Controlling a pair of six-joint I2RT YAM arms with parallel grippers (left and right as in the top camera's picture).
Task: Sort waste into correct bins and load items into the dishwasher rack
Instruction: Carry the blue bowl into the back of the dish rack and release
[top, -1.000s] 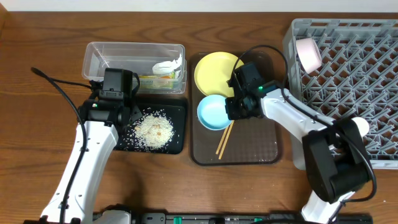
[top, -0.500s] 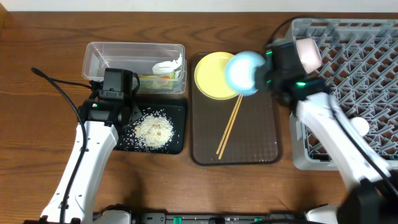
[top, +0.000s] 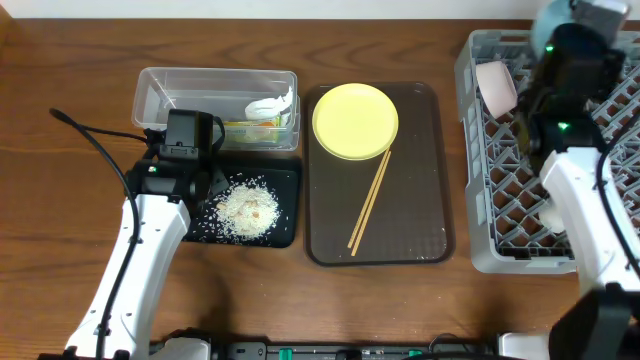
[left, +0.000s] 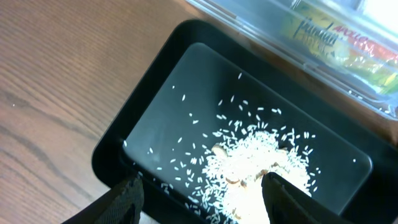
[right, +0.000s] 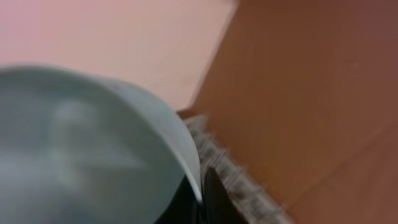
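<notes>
From overhead the blue bowl (top: 551, 17) is only a sliver at the top edge. The rest of it is cut off or covered by the right gripper (top: 565, 50), whose jaws are hidden under its own body. The right wrist view is all blur: the bowl fills the lower left and runs off two edges, two dark fingers show at its rim, and the rack (right: 231, 169) is a grey smear. Overhead, the right arm covers part of the white cup (top: 551, 214), the rack runs off the right edge, and the left arm hides the left end of the black tray (top: 287, 180). In the left wrist view the left gripper (left: 204, 186) is cut off by the bottom edge and the clear tub (left: 249, 28) by the top. The print on the wrapper (left: 329, 37) is too blurred to read.
</notes>
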